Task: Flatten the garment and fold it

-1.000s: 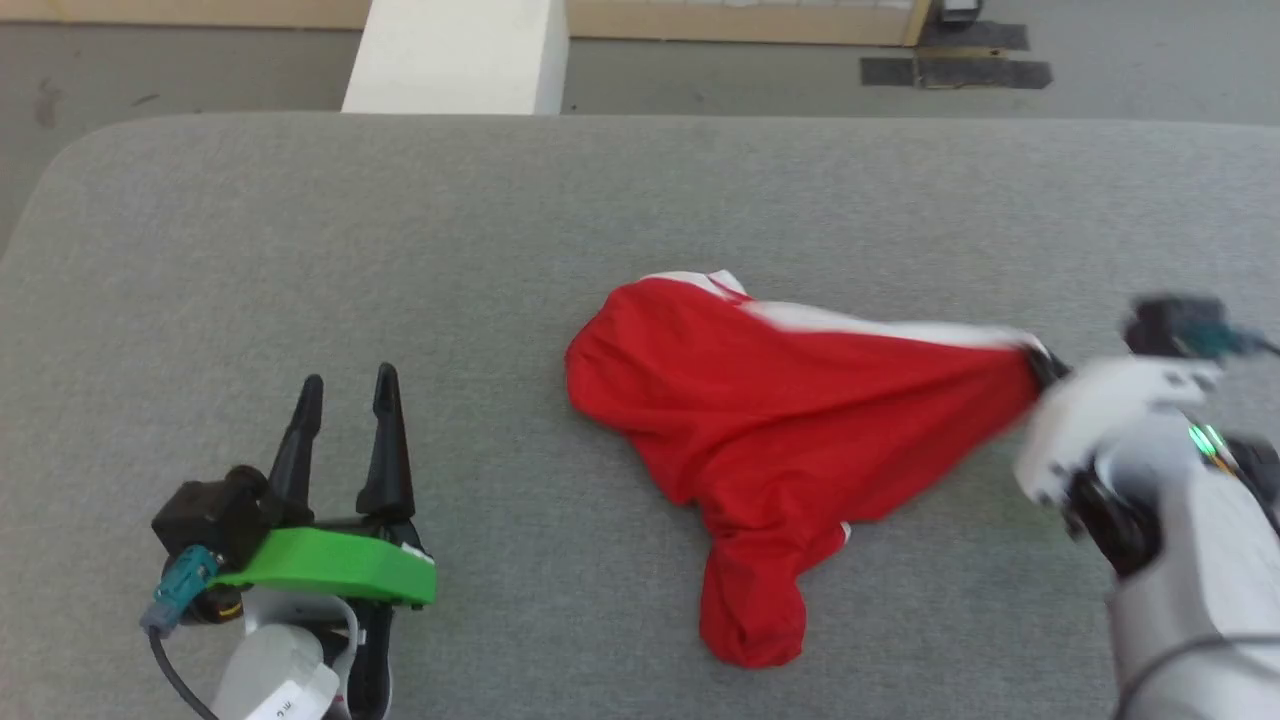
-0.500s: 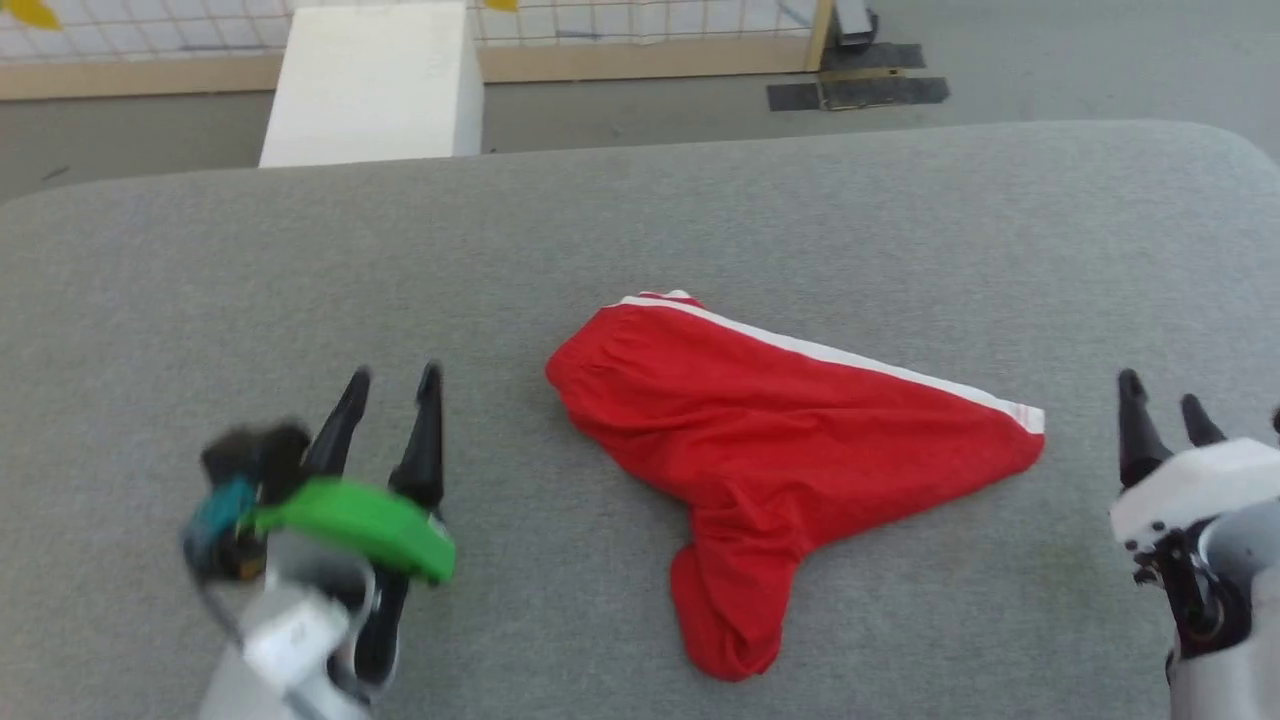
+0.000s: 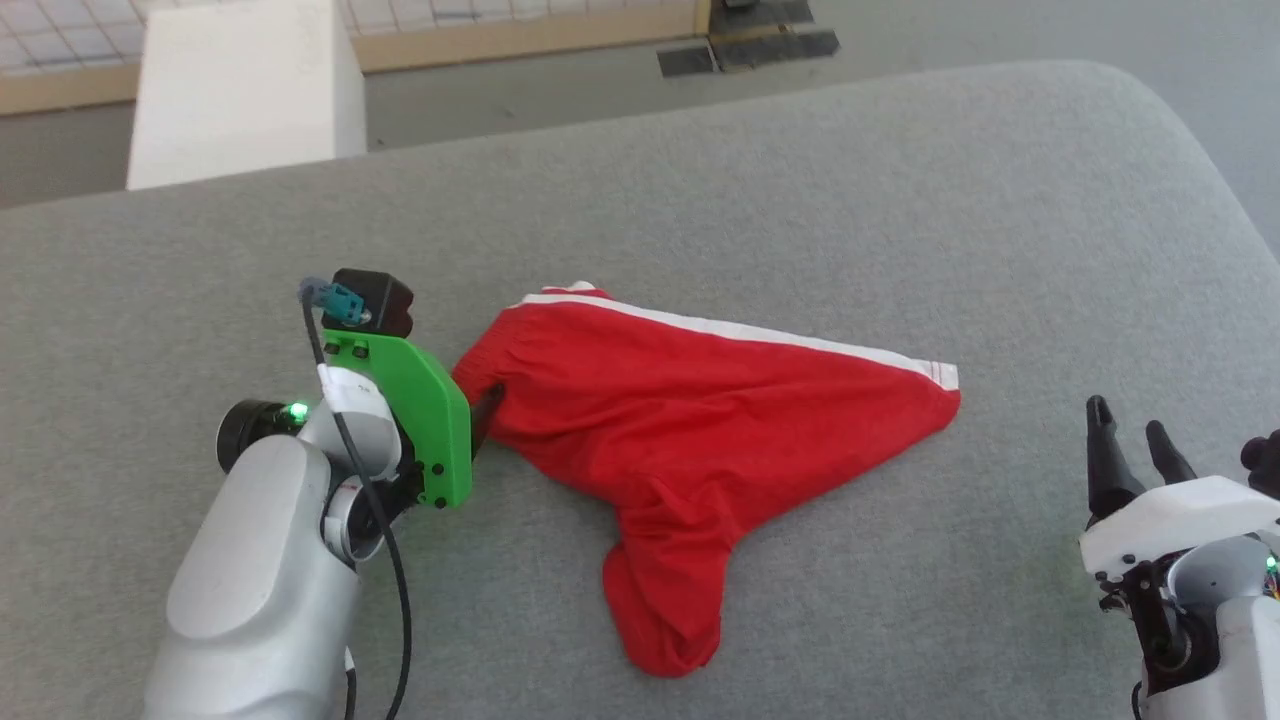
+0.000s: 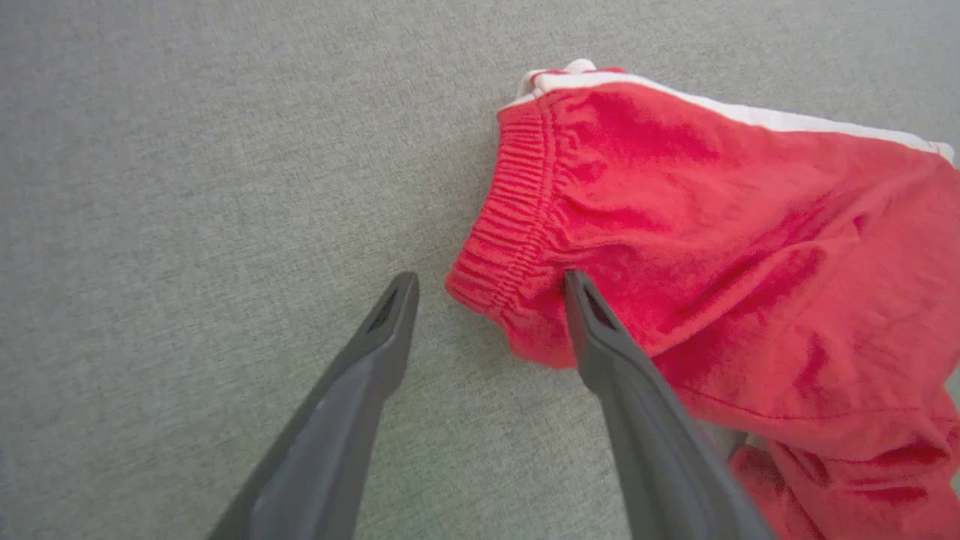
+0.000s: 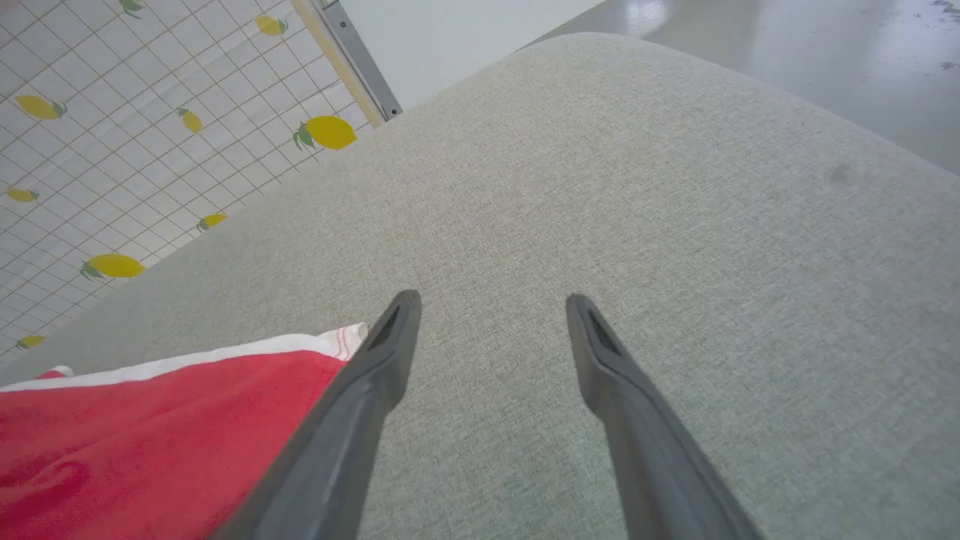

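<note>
At the middle of the grey pad (image 3: 820,180) the red shorts (image 3: 700,430) lie only roughly spread, one leg stretched toward the pad's right side and the other bunched toward its near edge. My left gripper (image 4: 489,283) stands wide open astride the waistband (image 4: 510,225) corner, gripping nothing. My right gripper (image 3: 1127,420), open and empty, sits near the pad's right edge. I judge flattening half done and folding not begun.
</note>
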Controlling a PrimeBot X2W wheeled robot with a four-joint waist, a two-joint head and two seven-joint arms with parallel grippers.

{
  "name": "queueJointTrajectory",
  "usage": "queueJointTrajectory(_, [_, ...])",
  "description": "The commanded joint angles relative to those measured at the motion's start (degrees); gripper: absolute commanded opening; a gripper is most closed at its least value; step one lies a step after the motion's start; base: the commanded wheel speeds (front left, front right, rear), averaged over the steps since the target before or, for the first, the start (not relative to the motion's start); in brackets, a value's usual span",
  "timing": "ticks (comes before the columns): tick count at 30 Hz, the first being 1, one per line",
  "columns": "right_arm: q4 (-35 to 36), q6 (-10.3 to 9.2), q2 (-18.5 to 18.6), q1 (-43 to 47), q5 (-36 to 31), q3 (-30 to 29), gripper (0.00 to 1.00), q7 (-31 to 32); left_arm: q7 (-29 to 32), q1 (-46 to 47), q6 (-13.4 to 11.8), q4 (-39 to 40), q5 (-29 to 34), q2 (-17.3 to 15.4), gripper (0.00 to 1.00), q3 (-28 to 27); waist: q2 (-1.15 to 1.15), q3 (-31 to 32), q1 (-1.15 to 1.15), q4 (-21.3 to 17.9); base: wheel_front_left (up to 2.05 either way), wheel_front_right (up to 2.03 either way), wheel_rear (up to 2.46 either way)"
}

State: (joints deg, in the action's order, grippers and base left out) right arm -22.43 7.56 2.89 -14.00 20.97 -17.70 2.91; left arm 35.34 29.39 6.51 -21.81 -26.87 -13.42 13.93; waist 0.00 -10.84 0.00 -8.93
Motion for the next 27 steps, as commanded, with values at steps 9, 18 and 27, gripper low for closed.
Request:
queueJointTrajectory(9, [-1.1,-0.08,0.0,-0.7,-1.2,-0.5,1.0,-1.7,-6.0,-0.5,0.8,2.0,-5.4,0.4,0.0,-1.3,0.0,-2.1,0.0,1.1,0.0,0.0,0.0])
queueJointTrajectory(18, [-2.1,-0.08,0.0,-1.3,-1.4,1.6,1.0,-1.7,-13.5,-15.4,-5.5,19.0,-7.7,1.0,0.0,-8.0,0.0,-0.3,0.0,6.7,0.0,0.0,0.0])
queueJointTrajectory(27, [-2.2,-0.08,0.0,-1.3,-2.2,2.1,1.0,-1.0,-9.3,-32.0,-10.1,17.8,-10.3,5.1,1.0,-5.8,0.0,0.4,0.0,11.0,0.0,0.0,0.0])
